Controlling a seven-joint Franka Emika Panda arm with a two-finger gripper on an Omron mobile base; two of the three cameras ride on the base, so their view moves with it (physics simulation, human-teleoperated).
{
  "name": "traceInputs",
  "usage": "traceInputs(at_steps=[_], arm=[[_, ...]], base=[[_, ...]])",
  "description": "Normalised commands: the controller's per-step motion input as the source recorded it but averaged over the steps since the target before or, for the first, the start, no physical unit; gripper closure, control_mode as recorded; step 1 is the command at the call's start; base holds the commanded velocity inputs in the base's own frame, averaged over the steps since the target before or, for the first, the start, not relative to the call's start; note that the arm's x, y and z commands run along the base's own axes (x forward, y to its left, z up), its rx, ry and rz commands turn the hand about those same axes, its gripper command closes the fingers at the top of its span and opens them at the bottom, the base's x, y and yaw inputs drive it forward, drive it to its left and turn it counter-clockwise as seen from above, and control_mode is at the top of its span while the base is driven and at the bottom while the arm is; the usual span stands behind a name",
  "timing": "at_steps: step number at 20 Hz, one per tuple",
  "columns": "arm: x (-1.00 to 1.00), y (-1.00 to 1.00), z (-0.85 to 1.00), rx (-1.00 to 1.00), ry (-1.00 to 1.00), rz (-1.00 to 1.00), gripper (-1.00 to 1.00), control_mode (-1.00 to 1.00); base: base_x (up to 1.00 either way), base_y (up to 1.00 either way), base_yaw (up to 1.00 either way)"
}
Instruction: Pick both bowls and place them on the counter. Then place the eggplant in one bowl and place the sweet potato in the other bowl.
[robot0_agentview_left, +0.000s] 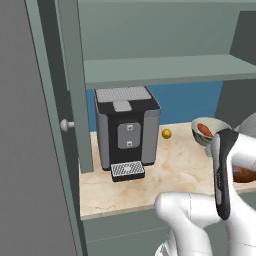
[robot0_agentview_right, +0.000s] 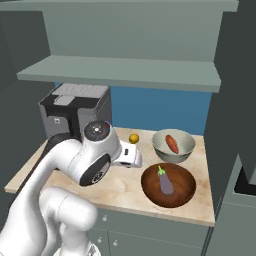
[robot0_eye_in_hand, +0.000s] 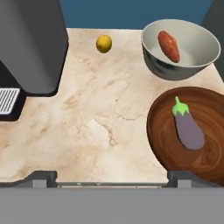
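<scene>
- Gripper (robot0_eye_in_hand: 112, 177): jaws spread fully wide, nothing between them; it hangs above bare counter (robot0_eye_in_hand: 87, 127), left of both bowls.
- Sweet potato (robot0_eye_in_hand: 169, 46): lies inside the grey-beige bowl (robot0_eye_in_hand: 181, 65), at the counter's back right. Judged firm and fairly light; the tapered ends could slip, so grip across the thick middle.
- Eggplant (robot0_eye_in_hand: 189, 128): lies in the wooden bowl (robot0_eye_in_hand: 164, 144), just in front of the grey-beige one. Skin looks matte; hold at mid-body, not the green stem.
- Both vegetables appear placed; task judged essentially complete.
</scene>
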Motion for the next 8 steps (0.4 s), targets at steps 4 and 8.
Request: traceInputs(at_steps=[4,8], arm=[[-0.33,0.52,0.16,0.00,0.00,-0.08,-1.00,-1.00],[-0.37,0.44,0.18,0.00,0.00,-0.08,-1.00,-1.00]], base=[[0.00,0.00,0.00],[0.00,0.00,0.00]])
